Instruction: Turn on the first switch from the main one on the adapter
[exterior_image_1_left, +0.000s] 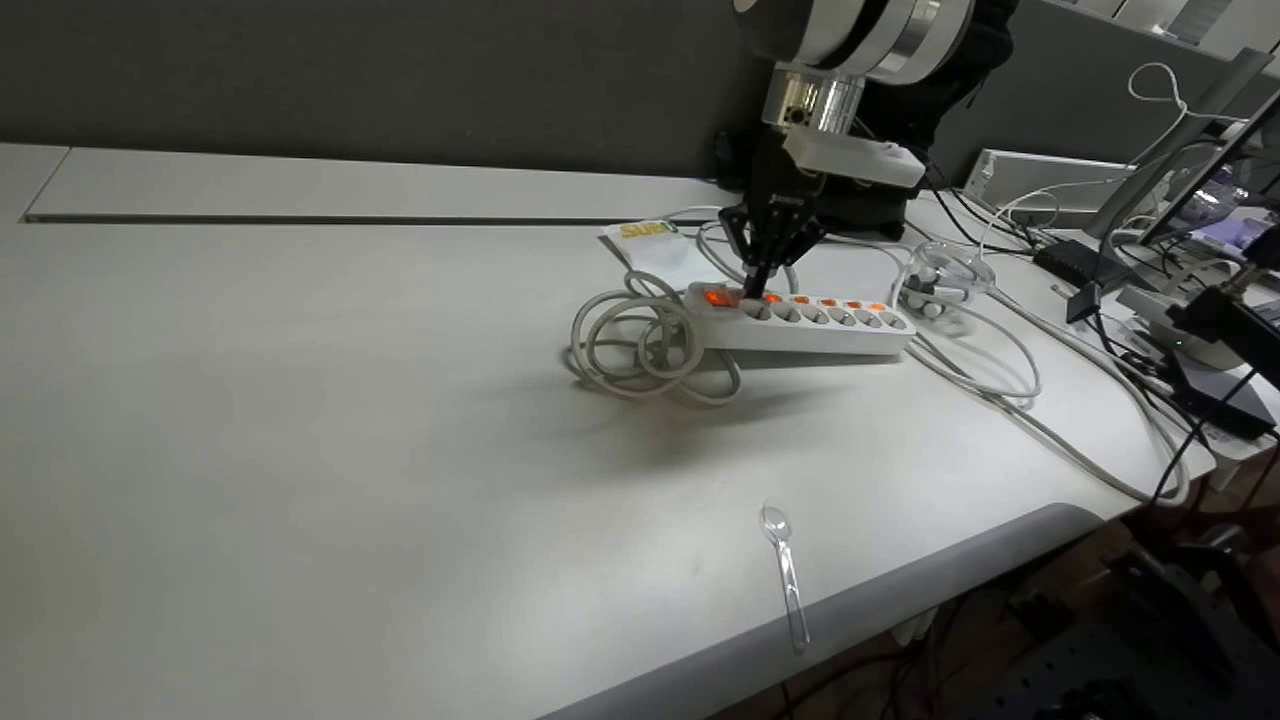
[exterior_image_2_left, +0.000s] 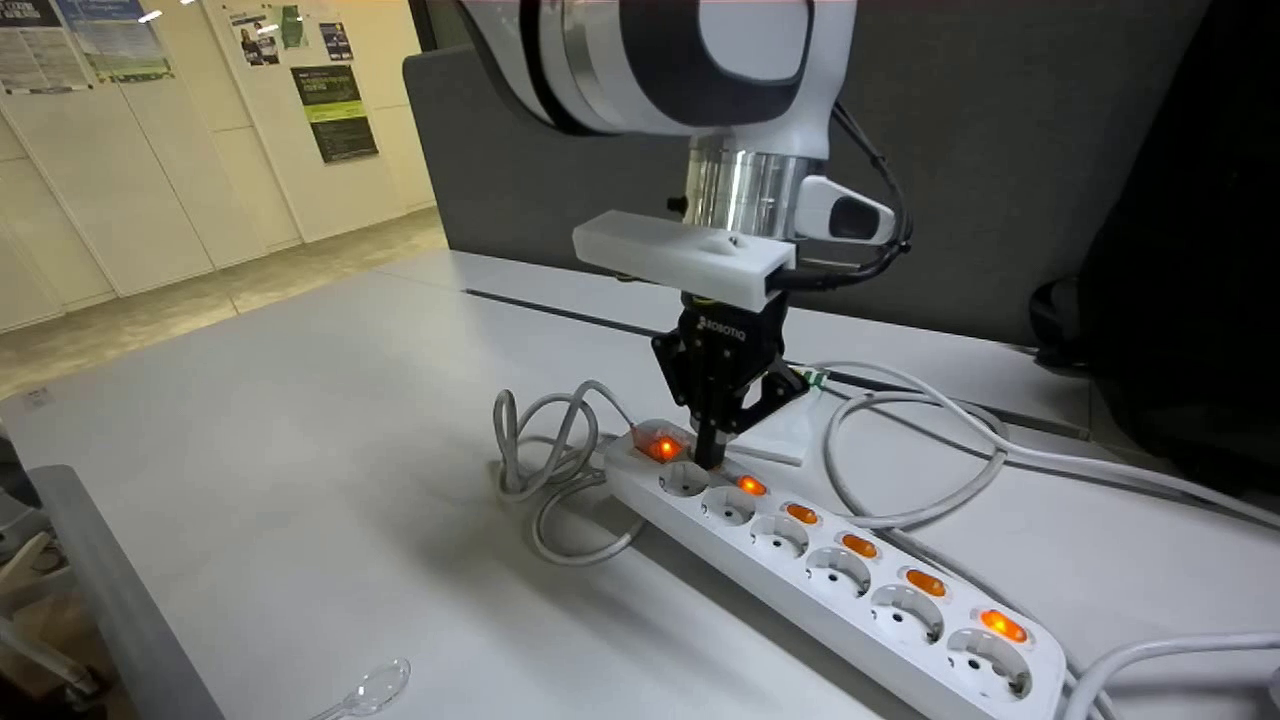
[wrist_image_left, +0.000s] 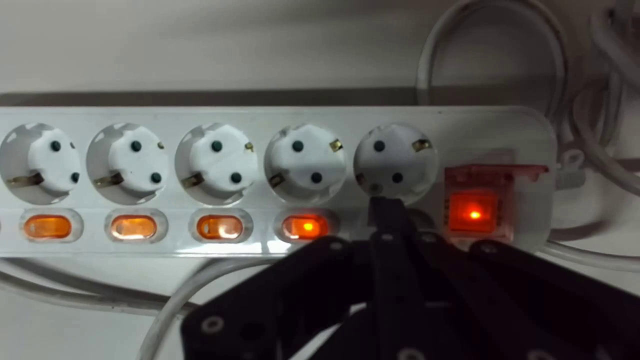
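The white adapter (exterior_image_1_left: 800, 338) lies on the table in both exterior views (exterior_image_2_left: 640, 476) and across the wrist view (wrist_image_left: 480, 132). Its main switch (wrist_image_left: 473, 212) glows red under a raised clear flap. My gripper (wrist_image_left: 392, 207) points down with its fingertips together and holds nothing visible. The tips are at the first switch position beside the main switch and hide that switch; I cannot tell if it is lit or pressed. The second switch (wrist_image_left: 305, 227) glows. The end switch (exterior_image_2_left: 1003, 626) also looks lit. The switches between look duller orange. The gripper also shows in both exterior views (exterior_image_1_left: 757, 284) (exterior_image_2_left: 709, 455).
A coiled grey cable (wrist_image_left: 424, 70) lies by the adapter's main-switch end. More cables run behind it and off its far end. A white packet (exterior_image_1_left: 665, 262) lies behind. A clear cup (exterior_image_1_left: 945, 275) stands near the far end. A clear spoon (exterior_image_1_left: 775, 522) lies near the table edge.
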